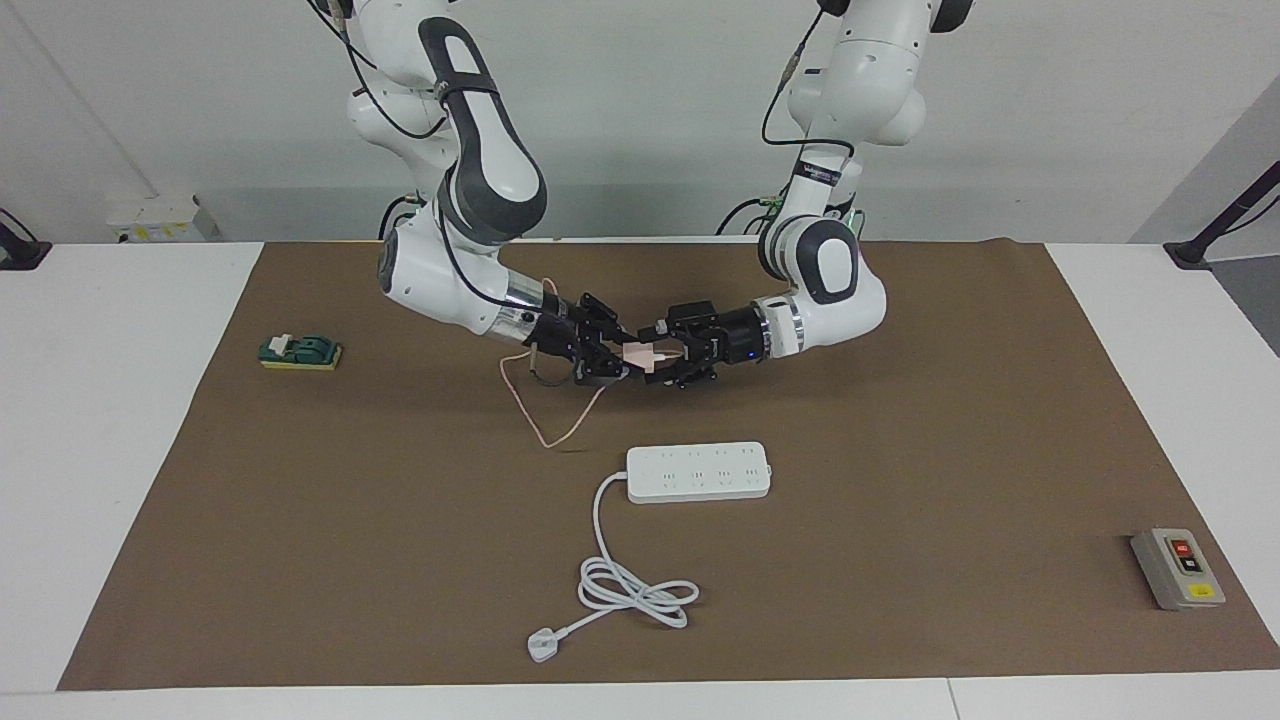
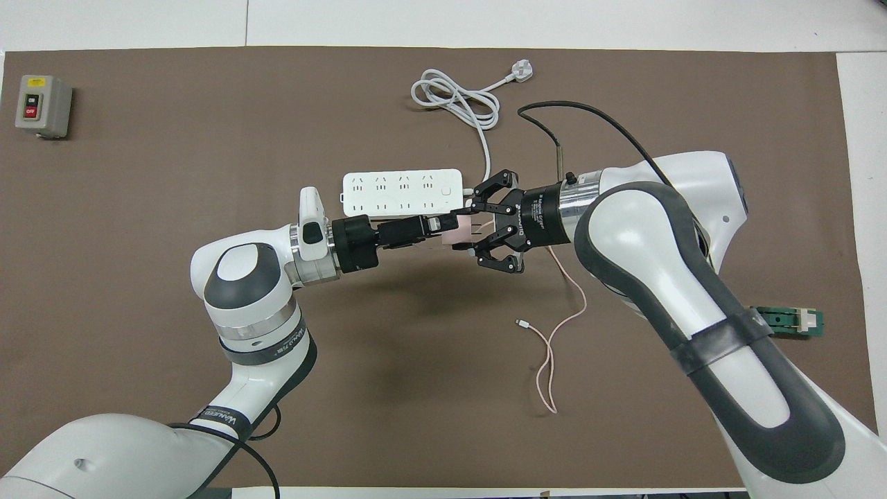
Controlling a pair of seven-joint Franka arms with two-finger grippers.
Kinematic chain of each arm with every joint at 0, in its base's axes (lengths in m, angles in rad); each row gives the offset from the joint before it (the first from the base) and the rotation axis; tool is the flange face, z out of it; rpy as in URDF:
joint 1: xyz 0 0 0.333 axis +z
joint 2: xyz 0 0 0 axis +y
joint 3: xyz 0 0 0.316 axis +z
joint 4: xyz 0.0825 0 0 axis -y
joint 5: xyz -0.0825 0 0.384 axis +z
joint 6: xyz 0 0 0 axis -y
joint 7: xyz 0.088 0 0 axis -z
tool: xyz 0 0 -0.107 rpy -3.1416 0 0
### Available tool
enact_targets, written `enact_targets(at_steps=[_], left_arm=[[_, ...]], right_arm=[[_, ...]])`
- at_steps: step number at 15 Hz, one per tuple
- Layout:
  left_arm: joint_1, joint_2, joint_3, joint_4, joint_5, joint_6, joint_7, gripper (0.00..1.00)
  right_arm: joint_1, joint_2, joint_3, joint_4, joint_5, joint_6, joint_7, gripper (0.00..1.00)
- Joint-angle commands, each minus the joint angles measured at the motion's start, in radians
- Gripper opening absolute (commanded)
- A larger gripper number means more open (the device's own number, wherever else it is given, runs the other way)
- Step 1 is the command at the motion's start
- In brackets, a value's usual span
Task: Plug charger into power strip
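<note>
The charger (image 2: 459, 234) is largely covered by the two grippers meeting around it, so its prongs cannot be made out. In the overhead view, both arms are cut off by the bottom edge.

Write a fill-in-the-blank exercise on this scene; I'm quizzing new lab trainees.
The right claw is ____ on the charger.
The left claw, facing it, is ____.
The power strip has ____ plugged into it.
The grey switch box lies toward the ____ arm's end of the table.
Missing words: shut; open; nothing; left.
</note>
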Motion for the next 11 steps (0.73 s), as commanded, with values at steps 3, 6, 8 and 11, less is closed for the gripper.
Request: enact_targets(at_steps=[3,6,8,11], left_arm=[[-0.017,-0.036,0.012,-0.045,-0.015,-0.004,0.017,1.0],[-0.026,-0.036,0.015,-0.045,-0.022,-0.004,0.017,0.98],[-0.026,-0.034,0.015,-0.044,-0.022,-0.006,0.017,0.97],[-0.026,-0.034,0.015,-0.039,-0.022,-0.006,0.017,0.89]], right_arm=[[-0.001,-0.002,-0.001,-0.003,-0.013,0.007,-0.015,0.0],[-0.001,-0.002,-0.001,-0.003,-0.013,0.007,-0.015,0.0],[-0.001,-0.002,-0.001,-0.003,-0.013,0.007,-0.015,0.0],[-0.001,-0.002,-0.001,-0.003,-0.013,0.01,-0.015,0.0]])
